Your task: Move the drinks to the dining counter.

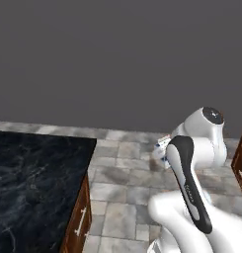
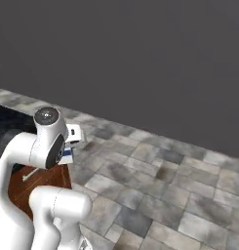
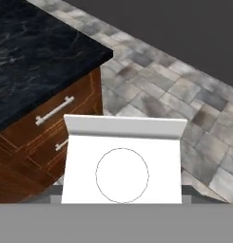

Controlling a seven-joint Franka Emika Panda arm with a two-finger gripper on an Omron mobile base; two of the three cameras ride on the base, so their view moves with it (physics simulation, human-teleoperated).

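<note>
The small white-and-blue gabled carton (image 3: 121, 161) sat right in front of the hand camera, above the tiled floor (image 3: 184, 104) and off the corner of the dining counter (image 3: 37, 47). Its white sloped top with a thin drawn circle faced the lens, the flat ridge of the gable running across just above that. In the hand view the gripper's fingers showed at both sides of the carton, up against it; the carton hung in the air at the hand with nothing under it, which puts it in the gripper's hold with the jaws part-way apart around it.

In the left base view the carton (image 1: 162, 144) peeked out as a small white shape with a touch of blue just beside the arm's upper joint, over the floor and well to the right of the dining counter (image 1: 38, 183). In the right base view it (image 2: 72, 141) showed again as a white block with a blue stripe close against the arm, beyond the counter's brown wooden side (image 2: 40, 178).

The dining counter's black marble top with faint white veins lay bare where visible, and its brown wooden base carried drawer fronts with silver bar handles (image 3: 54, 110). A plain dark grey wall (image 1: 117, 59) stood behind the floor
</note>
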